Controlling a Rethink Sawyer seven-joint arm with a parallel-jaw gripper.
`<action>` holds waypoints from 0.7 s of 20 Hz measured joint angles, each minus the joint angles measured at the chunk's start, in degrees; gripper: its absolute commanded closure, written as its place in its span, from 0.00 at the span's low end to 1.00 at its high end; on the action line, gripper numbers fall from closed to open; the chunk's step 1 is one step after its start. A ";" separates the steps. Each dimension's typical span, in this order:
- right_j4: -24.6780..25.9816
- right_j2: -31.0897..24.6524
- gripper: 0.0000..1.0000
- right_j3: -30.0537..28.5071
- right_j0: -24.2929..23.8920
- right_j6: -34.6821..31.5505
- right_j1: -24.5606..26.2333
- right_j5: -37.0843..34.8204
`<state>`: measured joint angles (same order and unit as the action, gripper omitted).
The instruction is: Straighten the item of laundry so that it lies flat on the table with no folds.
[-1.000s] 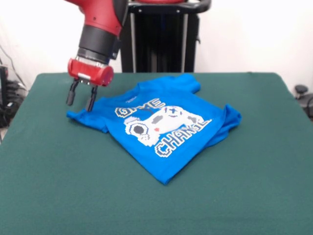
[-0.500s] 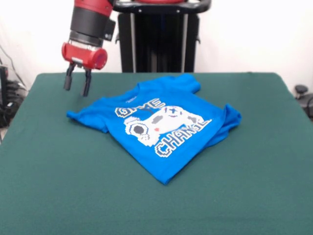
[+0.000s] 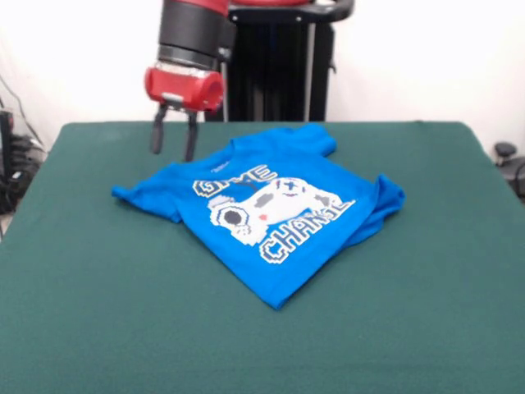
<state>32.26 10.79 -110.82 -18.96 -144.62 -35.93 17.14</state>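
The item of laundry, a bright blue T-shirt with a controller print and "GAME CHANGER" lettering, lies on the green table, turned at an angle. Its right edge is folded under, and the sleeve at the back is bunched. My gripper hangs in the air above the table's far left part, well left of the shirt's back sleeve and clear of the cloth. It is open, and nothing is between its two dark fingers.
A black pedestal column rises behind the table's far edge. Cables and dark gear sit off the left edge, and a small black object off the right edge.
My gripper rose from the shirt's left sleeve corner, then swung right toward the back sleeve. It stayed open throughout. The shirt did not move.
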 measured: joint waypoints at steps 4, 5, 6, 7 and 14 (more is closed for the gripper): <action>-3.48 -0.72 0.00 -0.09 2.60 0.00 0.01 1.17; -4.27 -0.92 0.00 -0.11 3.04 0.00 0.01 1.50; -4.39 -0.97 0.00 -0.10 3.12 0.00 0.01 1.55; -5.45 -1.27 0.00 -0.11 3.65 0.00 0.02 1.98; -9.59 -1.61 0.00 -0.12 4.58 0.00 0.25 3.01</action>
<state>22.67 9.18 -110.95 -14.38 -144.62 -35.69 20.16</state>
